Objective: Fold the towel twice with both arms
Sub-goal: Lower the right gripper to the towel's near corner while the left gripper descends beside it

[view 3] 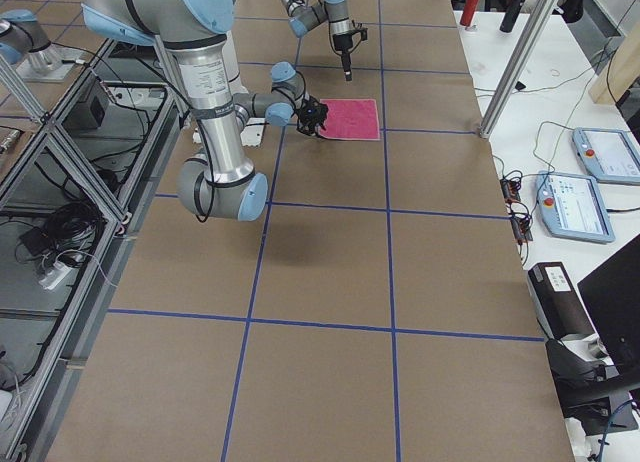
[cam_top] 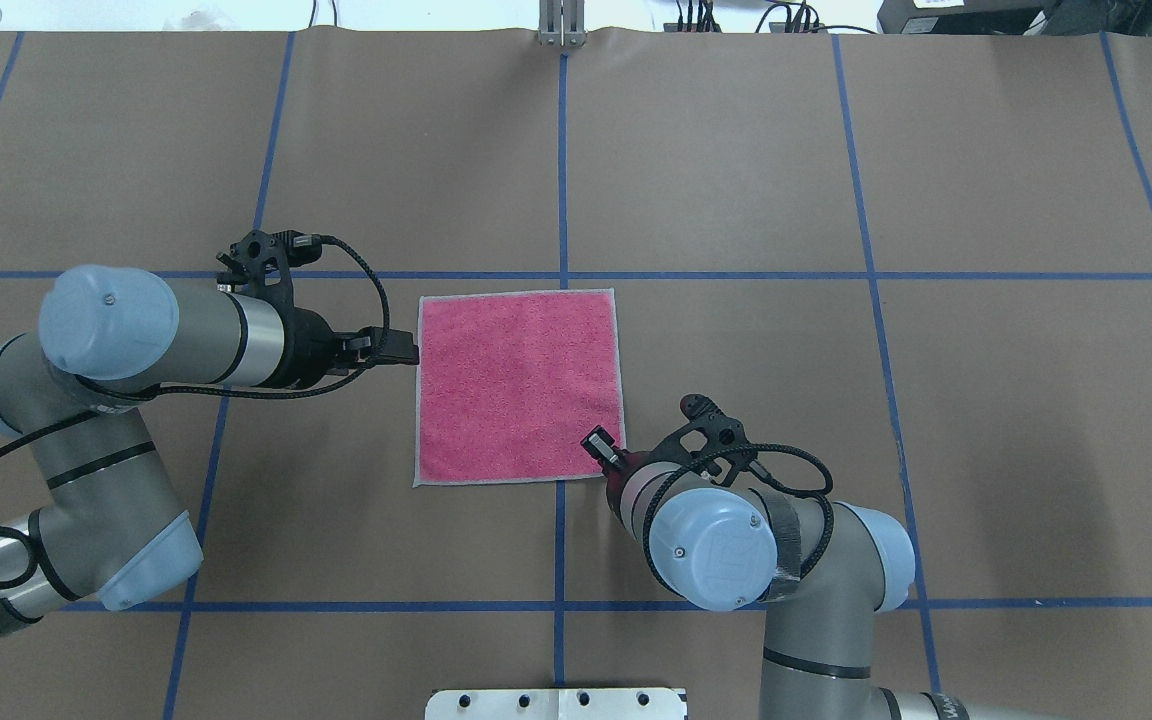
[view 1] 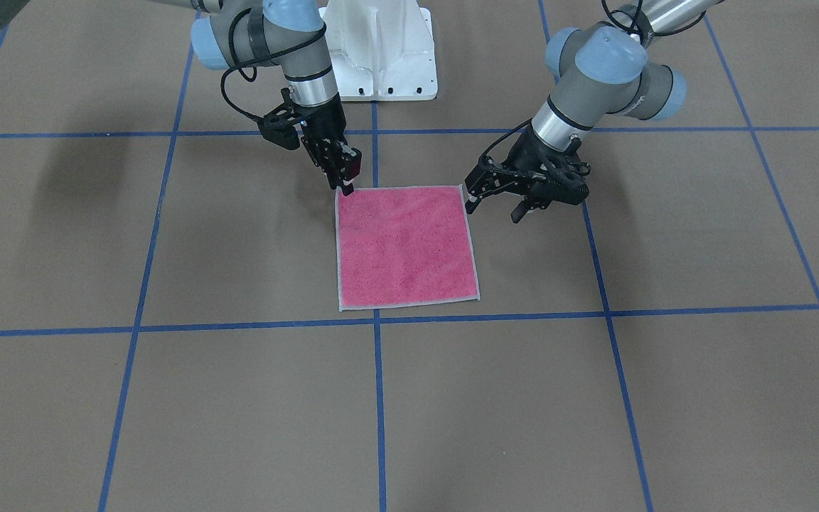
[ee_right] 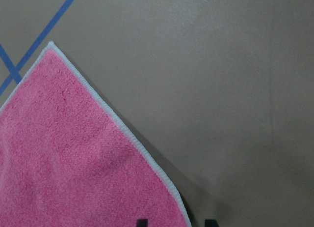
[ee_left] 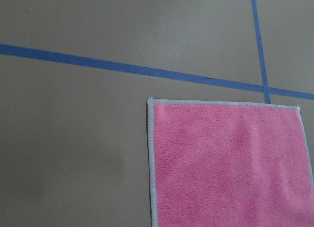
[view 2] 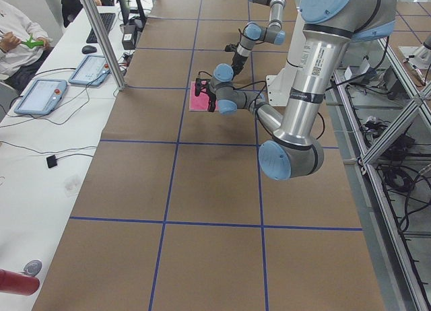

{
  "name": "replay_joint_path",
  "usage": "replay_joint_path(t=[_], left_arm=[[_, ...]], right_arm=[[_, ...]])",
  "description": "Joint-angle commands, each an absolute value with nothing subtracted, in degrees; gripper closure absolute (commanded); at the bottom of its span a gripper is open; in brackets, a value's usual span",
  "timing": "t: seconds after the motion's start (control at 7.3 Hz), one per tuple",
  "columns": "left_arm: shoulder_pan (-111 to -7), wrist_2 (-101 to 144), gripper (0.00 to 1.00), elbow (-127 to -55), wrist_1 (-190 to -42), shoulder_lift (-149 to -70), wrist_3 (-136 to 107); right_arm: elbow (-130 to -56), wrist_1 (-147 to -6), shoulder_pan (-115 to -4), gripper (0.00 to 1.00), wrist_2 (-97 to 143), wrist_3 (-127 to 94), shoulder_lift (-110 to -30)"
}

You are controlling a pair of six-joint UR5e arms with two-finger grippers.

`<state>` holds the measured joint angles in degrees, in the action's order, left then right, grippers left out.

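Towel [view 1: 406,245]: pink face up, spread flat and unfolded on the brown table [view 1: 665,398], with a light grey border on all four sides.
Right gripper [view 1: 345,186]: at the towel's corner on the robot's side, pointing down. In the right wrist view its two fingertips [ee_right: 142,221] stand a little apart, with the towel's border between them.
Left gripper [view 1: 493,208]: just beside the towel's left border and outside the cloth, tilted. Its fingers look spread wide and hold nothing.
Blue tape lines [cam_top: 736,275]: one passes under the towel, another runs just past the towel's far edge.
White pedestal base [view 1: 381,50]: behind the towel on the robot's side, well apart.
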<state>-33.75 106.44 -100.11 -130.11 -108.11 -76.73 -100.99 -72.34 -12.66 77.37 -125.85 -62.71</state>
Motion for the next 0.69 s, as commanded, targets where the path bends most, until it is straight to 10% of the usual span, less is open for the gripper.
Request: replay_joint_path(t=[0.0,0.27,0.55], left_arm=[[-33.75,106.44,0.01,-100.11,-130.17,-108.11,-76.73],[-33.75,106.35,0.01,-100.11,-130.08,-108.11,-76.73],[-33.75,106.35,0.01,-100.11,-130.08,-108.11,-76.73]], right_arm=[[-101.07,-72.42,-12.66,0.60,76.65,-125.86,-63.10],[-101.07,-72.42,-12.66,0.68,76.55,-125.86,-63.19],[-101.16,-72.42,-12.66,0.96,76.55,-125.86,-62.93]])
